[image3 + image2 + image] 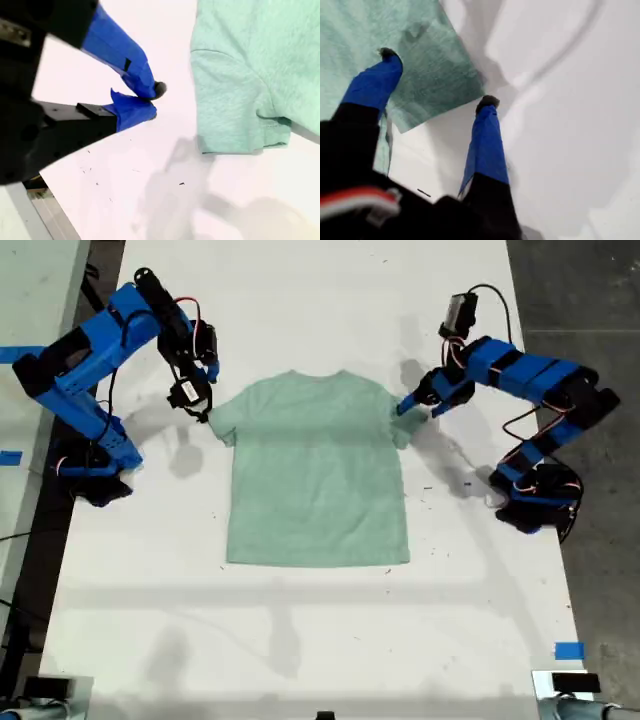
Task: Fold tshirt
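Note:
The pale mint-green tshirt point(318, 480) lies flat on the white table point(300, 640), collar toward the far edge. My first gripper point(408, 407) is the one on the exterior view's right. It stands open point(437, 77) over the sleeve point(440, 85) corner, one finger above the cloth point(350, 30) and the other above bare table. My second gripper point(200, 412), on the exterior view's left, is shut point(154, 102) with nothing in it. It sits just off the other sleeve point(230, 110), not touching the tshirt point(260, 50).
Both blue arm bases point(95, 455) point(535, 495) stand on the table's side edges. Blue tape marks point(568, 650) sit near the table's front corner on the exterior view's right. Dark floor point(590, 300) lies beyond the edge on the exterior view's right.

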